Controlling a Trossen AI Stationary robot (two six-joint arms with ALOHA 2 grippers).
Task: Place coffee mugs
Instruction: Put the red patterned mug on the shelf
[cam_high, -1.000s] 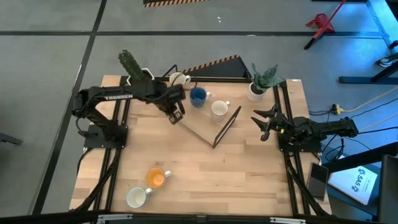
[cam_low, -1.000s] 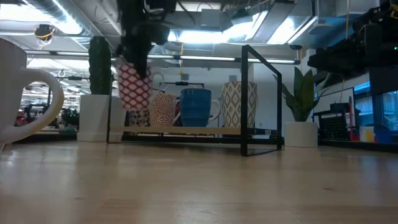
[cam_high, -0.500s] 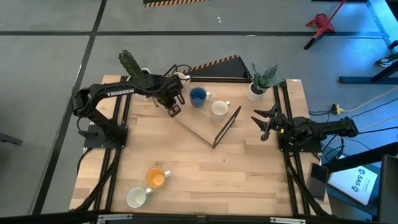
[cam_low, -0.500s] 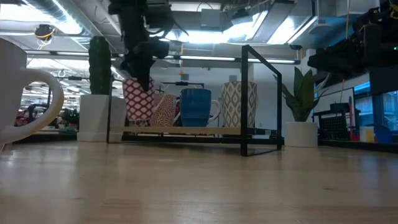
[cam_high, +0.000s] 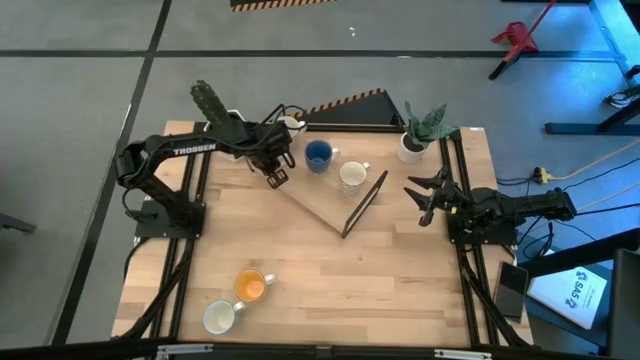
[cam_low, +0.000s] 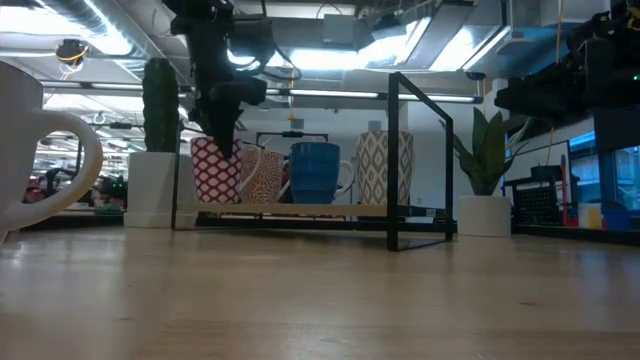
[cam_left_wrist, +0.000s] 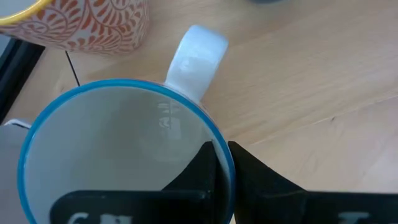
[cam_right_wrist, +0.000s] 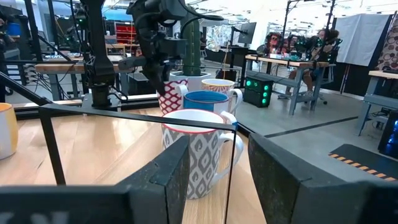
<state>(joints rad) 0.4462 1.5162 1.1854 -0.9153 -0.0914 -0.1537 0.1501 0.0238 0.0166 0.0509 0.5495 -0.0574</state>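
the left gripper (cam_high: 277, 176) pinches the rim of a red-patterned mug (cam_low: 214, 171), one finger inside the blue-edged lip and one outside, the mug's base down on the thin board (cam_high: 322, 205) at the table's (cam_high: 330, 280) far left side. it stands just beside an orange-swirl mug (cam_low: 263, 177), then a dark blue mug (cam_high: 318, 154) and a grey-patterned mug (cam_high: 351, 176) in a row. an orange-lined mug (cam_high: 250, 286) and a white mug (cam_high: 220, 318) sit well apart near the front edge. the right gripper (cam_high: 424, 199) waits at the table's right side, fingers spread apart.
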